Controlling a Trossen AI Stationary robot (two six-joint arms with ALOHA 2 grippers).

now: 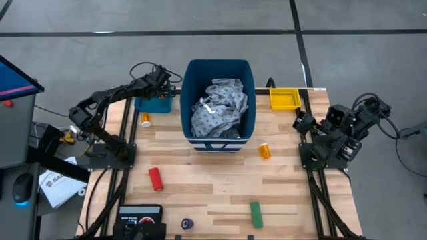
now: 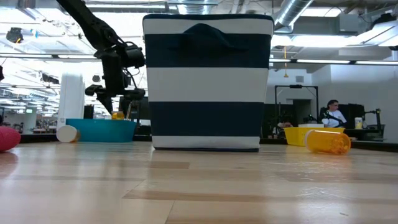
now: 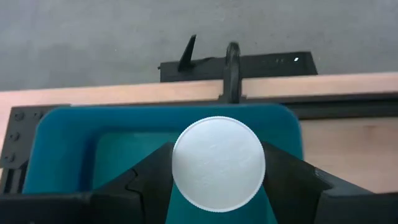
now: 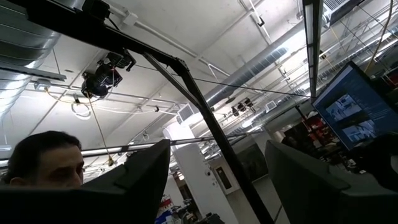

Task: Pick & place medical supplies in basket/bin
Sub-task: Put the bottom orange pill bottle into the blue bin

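Table layout, seen from above

Bin (image 1: 217, 137) stands centre-far, gown (image 1: 219, 107) inside it; trays (image 1: 154, 105) flank it left and right (image 1: 284, 99); cylinders (image 1: 155, 179) lie nearer.

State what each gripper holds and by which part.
The left gripper, over the teal tray, holds a white-capped bottle, its fingers pressing on opposite sides just below the cap. The right gripper stands open and holds nothing.
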